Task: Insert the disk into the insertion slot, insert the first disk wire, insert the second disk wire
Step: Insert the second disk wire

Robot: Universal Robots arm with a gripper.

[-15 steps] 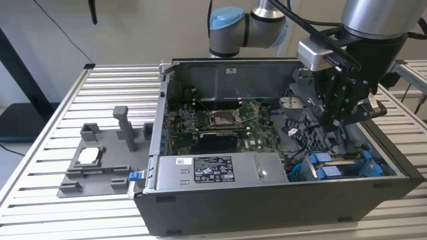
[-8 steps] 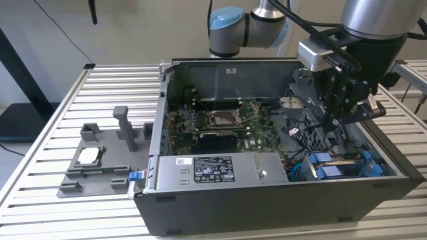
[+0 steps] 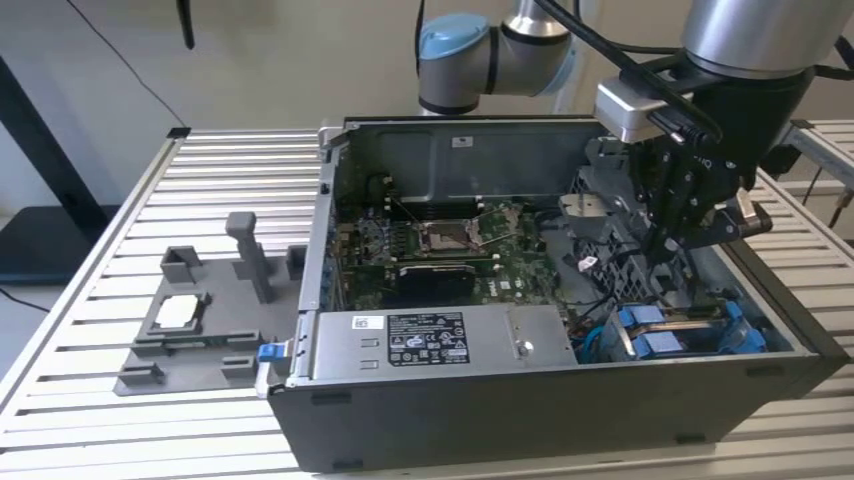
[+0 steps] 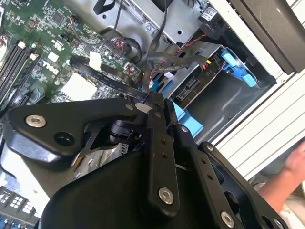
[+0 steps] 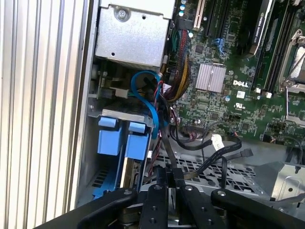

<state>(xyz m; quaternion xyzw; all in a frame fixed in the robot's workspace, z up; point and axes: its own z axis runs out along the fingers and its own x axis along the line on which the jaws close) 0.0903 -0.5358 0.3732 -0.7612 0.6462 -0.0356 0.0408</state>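
An open computer case (image 3: 561, 400) on the slatted counter (image 3: 107, 420) holds a motherboard (image 3: 441, 240) and a white-labelled power supply (image 3: 427, 340). The disk (image 3: 674, 340), in its blue carrier, sits in the insertion slot (image 3: 603, 340). The arm reaches down inside, its claw (image 3: 671, 248) clenched on a black wire (image 4: 114, 78).

A slatted aluminium tabletop (image 3: 214, 180) carries an open dark grey metal computer case (image 3: 534, 420), which takes up the centre and right of the exterior view. Inside it a green motherboard (image 3: 441, 245) lies at mid-frame, with a silver box-shaped power supply bearing a white label (image 3: 427, 345) just below. At the lower left, beside the case, sits a grey plastic fixture (image 3: 200, 330) holding a small square silver chip (image 3: 178, 312). The first wrist view shows a finned silver heatsink (image 5: 211, 78) on the board.
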